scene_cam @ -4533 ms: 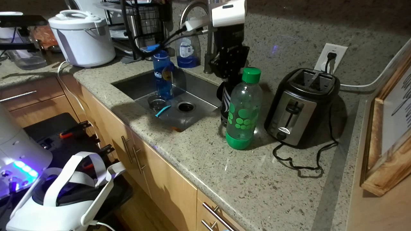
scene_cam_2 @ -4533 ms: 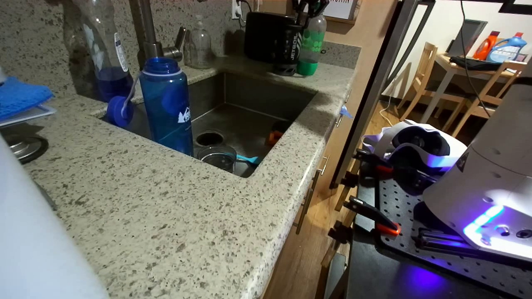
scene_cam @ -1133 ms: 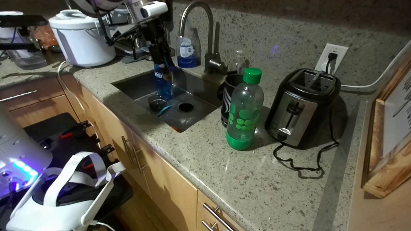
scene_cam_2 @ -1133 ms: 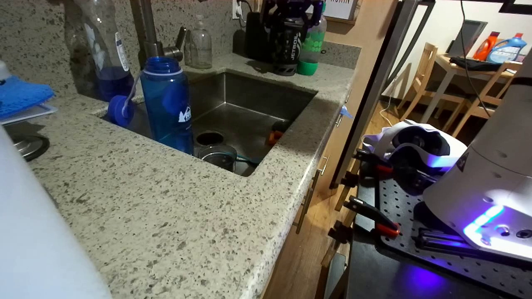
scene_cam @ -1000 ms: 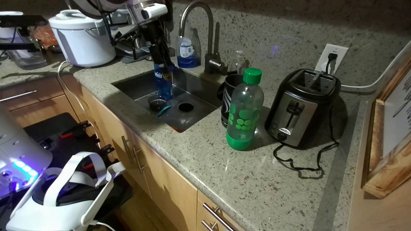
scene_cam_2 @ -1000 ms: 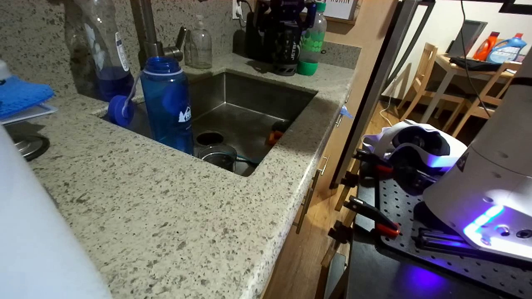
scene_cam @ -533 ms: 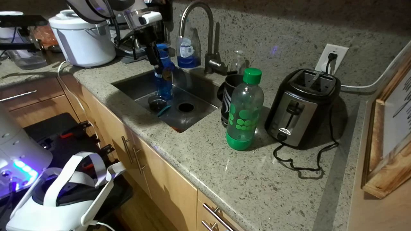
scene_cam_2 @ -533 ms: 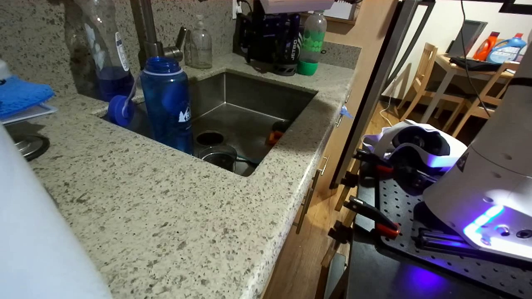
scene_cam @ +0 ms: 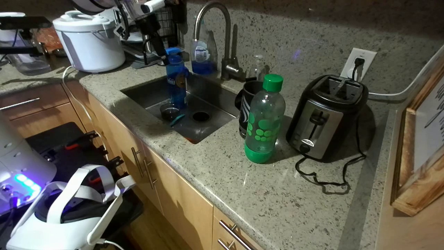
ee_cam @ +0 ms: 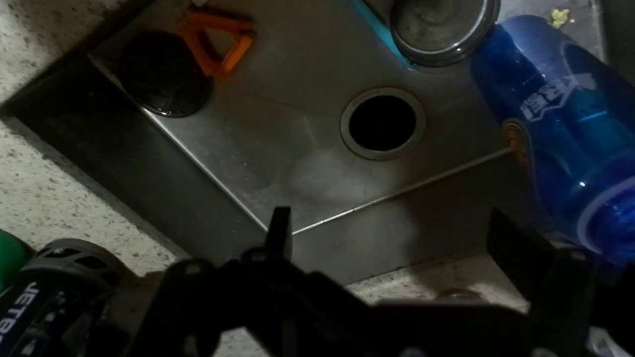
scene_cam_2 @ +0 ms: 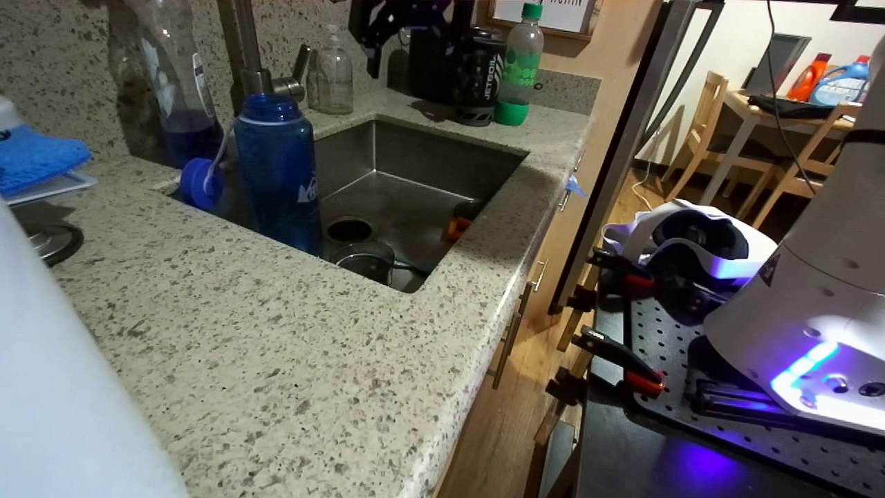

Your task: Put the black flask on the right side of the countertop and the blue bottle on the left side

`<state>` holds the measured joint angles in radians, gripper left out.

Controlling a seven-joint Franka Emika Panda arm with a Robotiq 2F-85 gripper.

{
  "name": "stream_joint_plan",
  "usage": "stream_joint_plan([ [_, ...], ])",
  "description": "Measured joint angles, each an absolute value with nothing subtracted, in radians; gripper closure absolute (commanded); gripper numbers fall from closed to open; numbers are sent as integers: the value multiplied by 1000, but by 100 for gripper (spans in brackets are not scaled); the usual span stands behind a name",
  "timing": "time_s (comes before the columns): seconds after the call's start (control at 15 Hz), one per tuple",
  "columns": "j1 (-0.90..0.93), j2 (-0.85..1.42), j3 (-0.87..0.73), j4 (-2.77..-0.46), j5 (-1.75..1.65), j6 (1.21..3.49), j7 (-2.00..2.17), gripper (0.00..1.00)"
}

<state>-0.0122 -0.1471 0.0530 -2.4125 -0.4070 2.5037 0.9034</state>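
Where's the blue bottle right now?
In an exterior view, the blue bottle stands in the sink, left of the drain, next to the clear round dish.

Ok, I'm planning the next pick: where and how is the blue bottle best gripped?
I'd take the blue bottle by its upper body, below the neck, coming from above. It stands upright in the sink, its top rising above the rim, and the round sides should suit the open end effector. Its tethered cap hangs to one side, so steer clear there.
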Motion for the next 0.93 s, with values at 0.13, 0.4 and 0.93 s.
stream_joint_plan([
  [0.13, -12, -169, 53, -2405, -348, 2523, 853, 0],
  [0.4, -4, -173, 56, -2387, -221, 2539, 765, 0],
  [0.93, 4, -118, 79, -2347, -183, 2553, 750, 0],
])
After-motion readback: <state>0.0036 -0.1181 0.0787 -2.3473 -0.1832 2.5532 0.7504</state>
